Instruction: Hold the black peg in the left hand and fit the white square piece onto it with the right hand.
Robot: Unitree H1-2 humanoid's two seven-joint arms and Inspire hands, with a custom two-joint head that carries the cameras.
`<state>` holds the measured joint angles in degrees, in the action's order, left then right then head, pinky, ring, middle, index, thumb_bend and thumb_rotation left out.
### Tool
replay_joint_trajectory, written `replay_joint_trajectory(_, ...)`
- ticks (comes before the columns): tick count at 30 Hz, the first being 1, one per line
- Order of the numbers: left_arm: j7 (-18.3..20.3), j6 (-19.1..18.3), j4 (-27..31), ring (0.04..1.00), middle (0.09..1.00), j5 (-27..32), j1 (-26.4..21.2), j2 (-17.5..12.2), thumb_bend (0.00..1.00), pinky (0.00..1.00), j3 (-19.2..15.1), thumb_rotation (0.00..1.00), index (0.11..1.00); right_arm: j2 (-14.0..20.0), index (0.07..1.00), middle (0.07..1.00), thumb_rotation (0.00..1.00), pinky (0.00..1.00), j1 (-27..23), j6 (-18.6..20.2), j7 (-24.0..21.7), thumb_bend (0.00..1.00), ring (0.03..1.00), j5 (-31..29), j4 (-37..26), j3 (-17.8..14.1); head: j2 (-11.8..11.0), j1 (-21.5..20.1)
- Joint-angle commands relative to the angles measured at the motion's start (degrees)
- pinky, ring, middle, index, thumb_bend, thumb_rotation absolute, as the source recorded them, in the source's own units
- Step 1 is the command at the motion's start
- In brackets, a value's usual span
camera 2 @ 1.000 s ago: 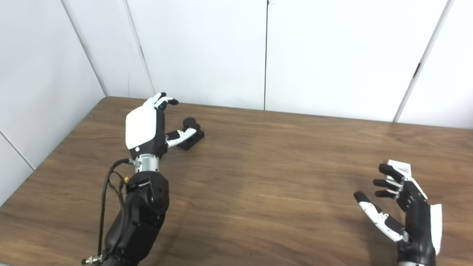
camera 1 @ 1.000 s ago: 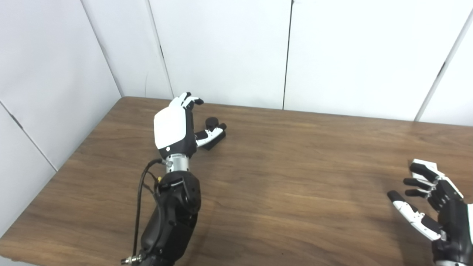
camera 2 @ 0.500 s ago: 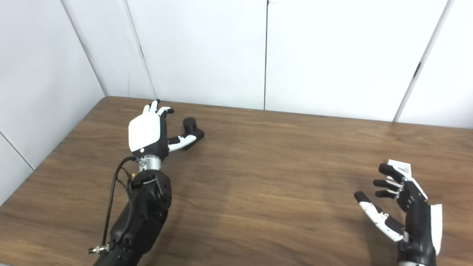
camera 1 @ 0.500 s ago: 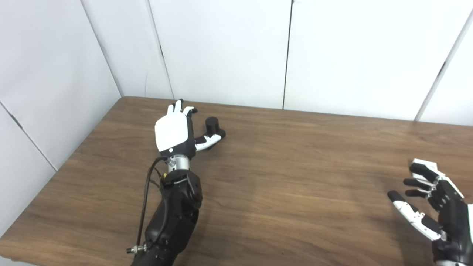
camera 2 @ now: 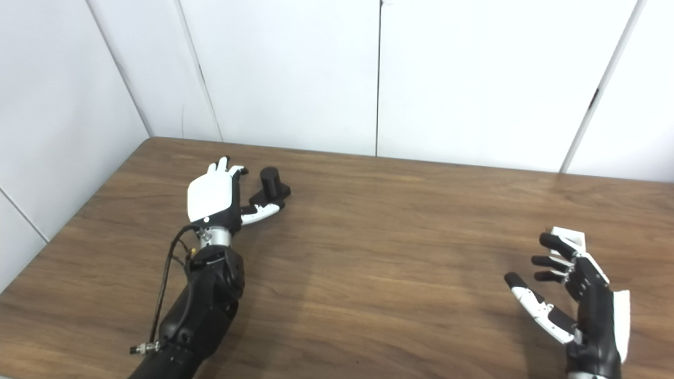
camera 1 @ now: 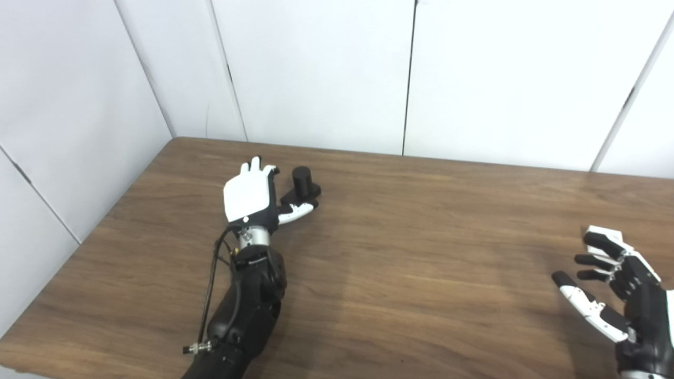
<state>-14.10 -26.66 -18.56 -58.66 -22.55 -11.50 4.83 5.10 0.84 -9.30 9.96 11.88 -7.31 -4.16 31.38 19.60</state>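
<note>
So the black peg [camera 1: 301, 180] is sitting upright on its little square base at the far left of the wooden table [camera 1: 421, 252], and the left hand [camera 1: 250, 196] is right next to it, back of the hand up, fingers spread and not gripping anything yet. The thumb reaches out in front of the peg's base, maybe touching it, can't really tell. Looks like the hand is set up that way so the fingers can wrap the peg from the side.

Over at the near right, the right hand [camera 2: 574, 295] hangs with its fingers loosely curled and apart, nothing in it. The white square piece [camera 2: 571, 238] lies on the table just beyond its fingertips, partly hidden behind them. That hand seems parked there ready to scoop it.

No containers anywhere on the table.
</note>
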Motion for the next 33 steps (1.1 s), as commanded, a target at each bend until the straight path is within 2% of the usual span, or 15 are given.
replay_joint_trajectory(1,-1.29,-0.18,0.00,0.958,0.967,-0.09,-2.75,-1.51,0.95,0.81,0.14,0.62,0.749,0.65,0.705,0.745,0.19,0.53,-0.22,-1.05,0.53,0.61,0.631,1.24,0.74,-0.66,0.04,0.04)
replay_joint_trajectory(9,-1.30,-0.22,-2.05,0.948,0.952,0.21,-3.20,-1.69,0.91,0.79,0.28,0.60,0.682,0.62,0.701,0.746,0.16,0.53,-0.27,-1.35,0.53,0.61,0.626,0.85,0.81,-0.63,0.11,0.00)
replay_joint_trajectory(14,-0.05,-0.23,-2.94,0.911,0.888,0.44,-3.54,-2.16,0.84,0.81,0.61,0.54,0.616,0.51,0.703,0.743,0.19,0.52,-0.08,-1.03,0.56,0.61,0.627,0.95,0.74,-0.53,0.00,-0.06)
replay_joint_trajectory(18,0.07,-0.21,-4.18,0.895,0.870,0.72,-3.81,-2.60,0.83,0.81,1.14,0.51,0.589,0.37,0.703,0.741,0.18,0.52,0.09,-1.26,0.57,0.61,0.625,0.90,0.75,-0.39,0.06,-0.15)
replay_joint_trajectory(24,-0.22,-0.22,-6.51,0.882,0.858,1.17,-4.32,-2.99,0.82,0.80,1.69,0.51,0.582,0.36,0.704,0.737,0.20,0.52,0.37,-1.07,0.78,0.61,0.626,1.46,0.67,-0.36,0.15,-0.36)
replay_joint_trajectory(33,-2.65,-0.07,-10.20,0.871,0.850,3.73,-5.62,-3.43,0.80,0.77,3.17,0.49,0.580,0.43,0.703,0.734,0.20,0.52,0.73,-1.36,0.87,0.60,0.621,1.36,0.43,-0.52,0.18,-1.01)
